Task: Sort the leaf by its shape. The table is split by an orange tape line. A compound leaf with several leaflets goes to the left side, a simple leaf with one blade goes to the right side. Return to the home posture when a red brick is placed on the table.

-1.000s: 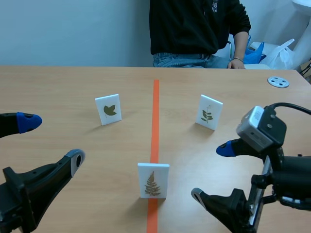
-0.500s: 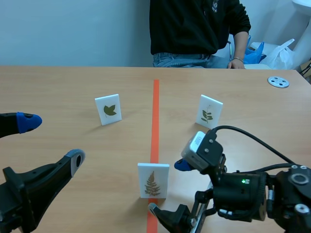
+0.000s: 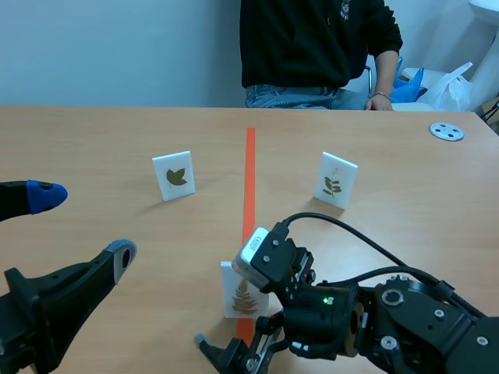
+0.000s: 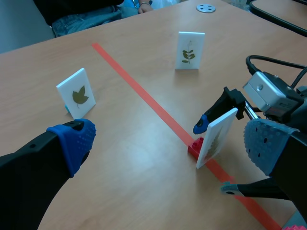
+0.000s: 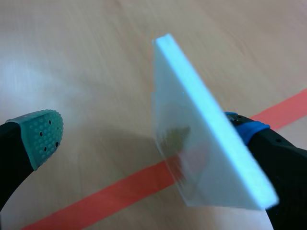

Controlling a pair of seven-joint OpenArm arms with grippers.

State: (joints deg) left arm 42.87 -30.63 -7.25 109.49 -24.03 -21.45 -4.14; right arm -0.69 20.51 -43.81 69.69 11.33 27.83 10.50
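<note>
Swung in from 4 o'clock, right arm (image 3: 405, 327) now sets its right gripper (image 5: 144, 134) wide astride the fern card (image 3: 238, 300), gripping nothing yet; lined up, I judge, to pinch and carry it toward 9 o'clock. My left gripper (image 3: 84, 226) waits agape, empty, at 8 o'clock. Card: white, upright, many-leafleted frond, on the tape line (image 3: 249, 179) at 6 o'clock, red foot (image 4: 194, 149).

bench (image 3: 93, 140): pale wood grain, smooth, faint sheen | tape line (image 3: 249, 179): matt orange | fern card (image 4: 216, 136): stiff white board, smooth, matt | card base (image 4: 194, 149): red plastic | claw pads (image 5: 43, 132): soft, dotted, rubbery | claw fingers (image 3: 62, 284): black matt plastic | sweater (image 3: 312, 39): black cloth
</note>
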